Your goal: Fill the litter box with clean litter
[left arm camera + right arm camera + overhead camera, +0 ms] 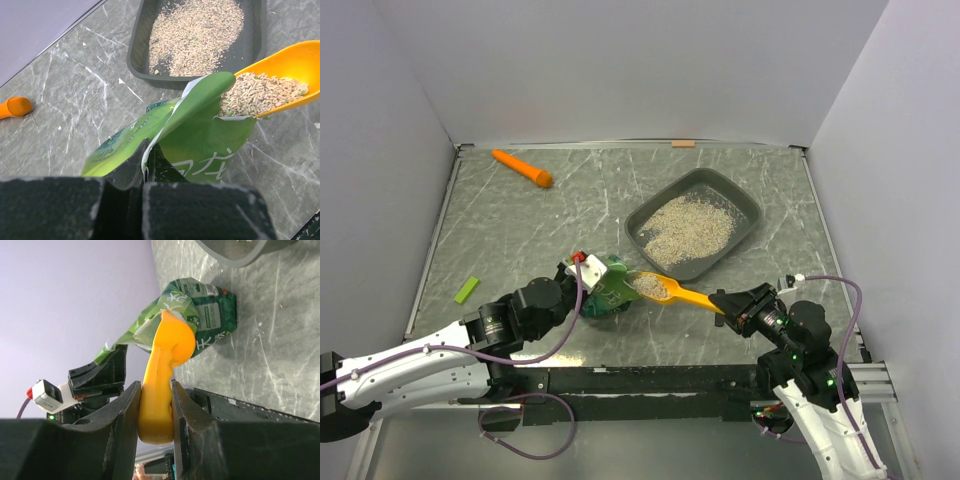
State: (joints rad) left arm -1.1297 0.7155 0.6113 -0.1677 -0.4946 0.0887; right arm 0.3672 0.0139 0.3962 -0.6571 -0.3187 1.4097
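Top external: left claw [588, 272] pinches bag [610, 292] rim; right claw [720, 303] clamps scoop [672, 291], full of litter [649, 285], at bag mouth.

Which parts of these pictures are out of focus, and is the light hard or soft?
Left wrist view: the pincer fingers are blurred, the green bag and the clean litter sharp. Right wrist view: fingers soft, the orange scoop clearer. Top view: soft light, faint shadow by the litter box.

Brightly, evenly lit from above, with only soft, faint shadows. Mild sheen on the green bag [200, 135] and the marbled tabletop [520, 230]. Soft-focus foreground along the bottom of both wrist views; sharp elsewhere.
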